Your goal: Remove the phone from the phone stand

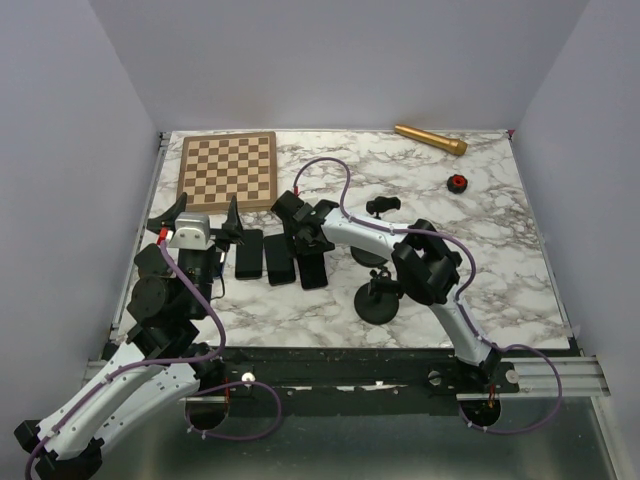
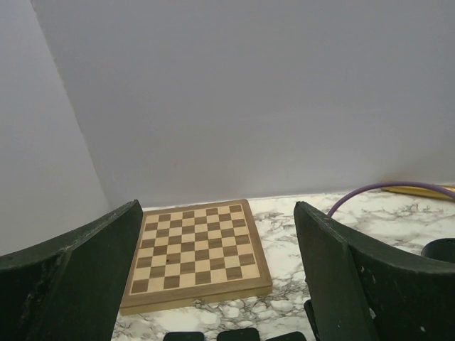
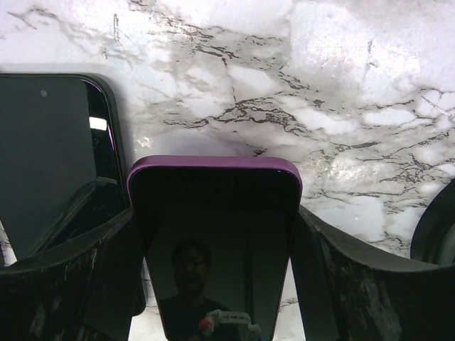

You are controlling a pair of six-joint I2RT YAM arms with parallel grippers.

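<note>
We see the marble counter [image 1: 500, 260] with the chessboard [image 1: 228, 170] on it. The phone stand [image 1: 378, 302] is right of the chessboard and nearer. The phone [image 1: 314, 272] lies just near-right of the chessboard, being released by the right end effector [image 3: 217, 220]. The left end effector [image 2: 217, 207] is released.

L gripper [image 2: 217, 213] wide open, raised; R gripper [image 3: 213, 234] opening, arm prob. low.

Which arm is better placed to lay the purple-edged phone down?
Right: the right gripper is releasing the purple-edged black phone on the white marble table, beside another dark phone lying flat. The left gripper stands open and empty, facing the wooden chessboard.
</note>
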